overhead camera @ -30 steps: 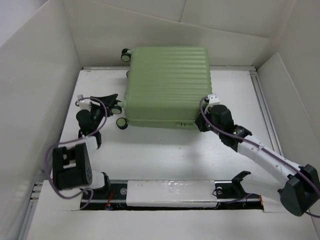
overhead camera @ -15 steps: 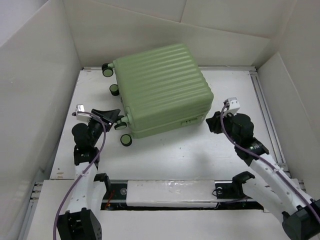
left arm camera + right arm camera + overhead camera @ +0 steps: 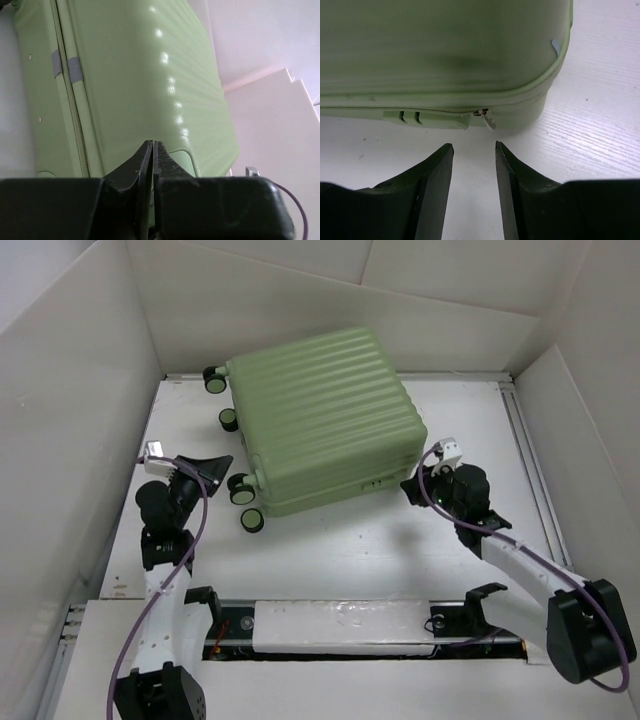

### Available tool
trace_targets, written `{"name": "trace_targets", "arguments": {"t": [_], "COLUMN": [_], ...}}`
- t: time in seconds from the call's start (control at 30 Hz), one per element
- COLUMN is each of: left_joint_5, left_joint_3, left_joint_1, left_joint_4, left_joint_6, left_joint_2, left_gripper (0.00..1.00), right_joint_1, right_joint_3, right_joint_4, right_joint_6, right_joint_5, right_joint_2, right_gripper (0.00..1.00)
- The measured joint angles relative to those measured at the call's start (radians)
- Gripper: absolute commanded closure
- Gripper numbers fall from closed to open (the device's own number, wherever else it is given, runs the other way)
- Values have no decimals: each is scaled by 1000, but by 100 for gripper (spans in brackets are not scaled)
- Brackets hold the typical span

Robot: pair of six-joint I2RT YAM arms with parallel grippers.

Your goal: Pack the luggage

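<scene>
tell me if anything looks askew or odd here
The luggage lies flat and closed but skewed, its edges at an angle to the table edges. Its zip pull sits by a near corner. No damage or spill shows.

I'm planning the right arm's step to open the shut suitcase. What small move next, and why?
Probably ease the right gripper forward until its open jaws straddle the zipper pull, then close. The pull hangs at the suitcase corner, just ahead of the gap and untouched.
</scene>
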Motion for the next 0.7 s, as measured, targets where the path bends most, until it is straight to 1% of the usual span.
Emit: {"name": "trace_targets", "arguments": {"t": [0.07, 0.1, 0.2, 0.23, 0.27, 0.3, 0.33, 0.4, 0.57, 0.63, 0.67, 0.7], "left_joint_5": [4, 6, -2, -9, -19, -26, -36, -50, -21, -4, 7, 23], "left_joint_3": [0, 0, 8, 15, 19, 19, 19, 19, 18, 18, 18, 18], "left_joint_1": [0, 0, 0, 0, 0, 0, 0, 0, -1, -14, -28, -40], "left_joint_4": [1, -3, -54, -82, -105, -122, -140, -169, -159, -146, -135, -122], "left_joint_6": [4, 12, 57, 70, 82, 95, 99, 115, 134, 136, 137, 139], "left_joint_2": [1, 1, 10, 17, 23, 26, 27, 27, 47, 76, 95, 116], "left_gripper": [100, 93, 47, 35, 16, 10, 6, 3, 3, 4, 7, 9], "right_joint_1": [-2, -3, -4, -5, -7, -9, -10, -10, -16, -19, -22, -23], "right_joint_3": [3, 5, 16, 20, 21, 21, 21, 21, 21, 21, 21, 21], "right_joint_4": [31, 44, 66, 68, 74, 84, 97, 126, 183, 201, 210, 222], "right_joint_6": [-9, -13, -26, -27, -29, -30, -32, -33, -34, -33, -34, -33], "right_joint_5": [-14, -19, -24, -24, -24, -23, -20, -13, -9, -16, -18, -21], "right_joint_2": [42, 63, 117, 126, 130, 132, 131, 131, 143, 162, 171, 178], "right_gripper": [53, 53, 53, 53, 53, 53, 53, 53, 53, 56, 58, 63]}}
